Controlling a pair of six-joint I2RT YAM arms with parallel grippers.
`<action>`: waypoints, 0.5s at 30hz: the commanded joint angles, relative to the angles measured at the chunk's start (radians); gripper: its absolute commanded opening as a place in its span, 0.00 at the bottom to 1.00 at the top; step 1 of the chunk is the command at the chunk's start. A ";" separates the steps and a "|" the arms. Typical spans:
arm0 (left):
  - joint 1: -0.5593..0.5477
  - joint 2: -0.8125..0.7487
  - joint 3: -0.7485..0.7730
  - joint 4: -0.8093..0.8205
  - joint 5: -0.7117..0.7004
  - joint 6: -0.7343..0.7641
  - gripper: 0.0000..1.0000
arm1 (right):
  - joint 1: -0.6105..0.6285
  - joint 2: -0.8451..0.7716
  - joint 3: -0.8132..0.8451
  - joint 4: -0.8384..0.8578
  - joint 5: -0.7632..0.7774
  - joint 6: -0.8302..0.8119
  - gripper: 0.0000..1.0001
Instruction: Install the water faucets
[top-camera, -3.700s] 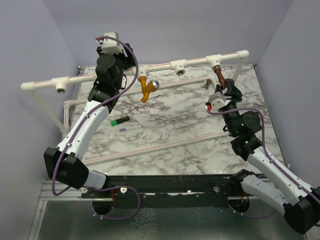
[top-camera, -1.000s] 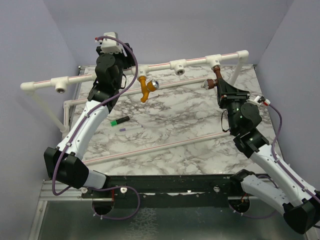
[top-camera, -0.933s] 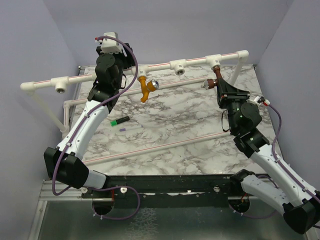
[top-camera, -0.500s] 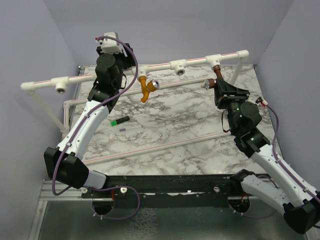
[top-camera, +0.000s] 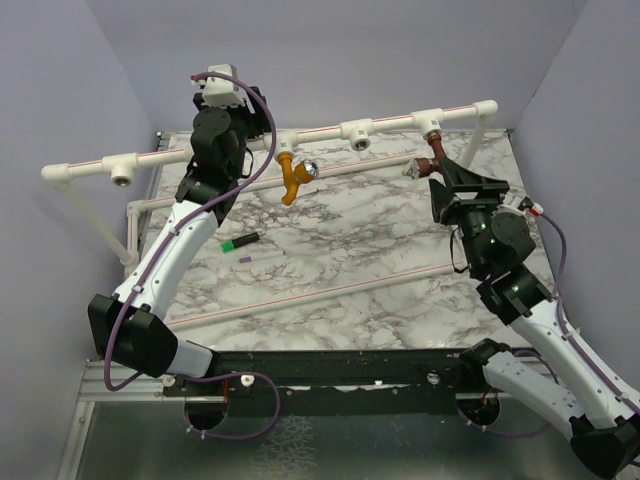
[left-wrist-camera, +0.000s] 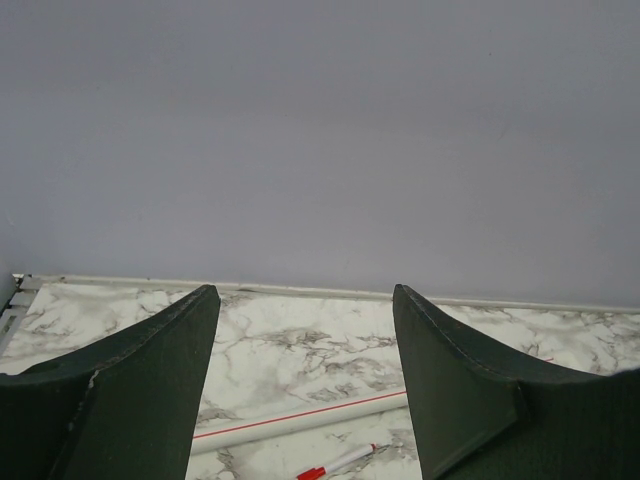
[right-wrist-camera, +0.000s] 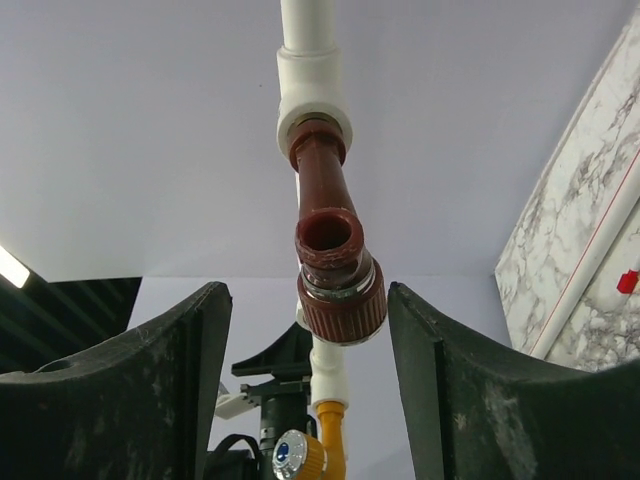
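Your right fingers (right-wrist-camera: 150, 380) stand open either side of the brown faucet (right-wrist-camera: 338, 270), seemingly clear of it; the white pipe (top-camera: 390, 122) runs just behind. Left fingers (left-wrist-camera: 130, 390) are spread apart, facing the wall (left-wrist-camera: 320, 130).

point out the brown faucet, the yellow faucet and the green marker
brown faucet (right-wrist-camera: 322, 178): right wrist view, on its straight stem
yellow faucet (top-camera: 290, 181): top external view, on its curved body
green marker (top-camera: 238, 241): top external view, on the middle of its barrel
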 joint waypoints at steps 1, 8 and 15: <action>-0.013 0.052 -0.080 -0.284 0.039 0.023 0.72 | 0.004 -0.042 0.020 -0.079 -0.013 -0.075 0.69; -0.013 0.053 -0.080 -0.284 0.039 0.025 0.72 | 0.004 -0.132 0.023 -0.140 -0.019 -0.327 0.75; -0.013 0.055 -0.080 -0.284 0.040 0.024 0.72 | 0.005 -0.234 0.014 -0.128 -0.013 -0.740 0.75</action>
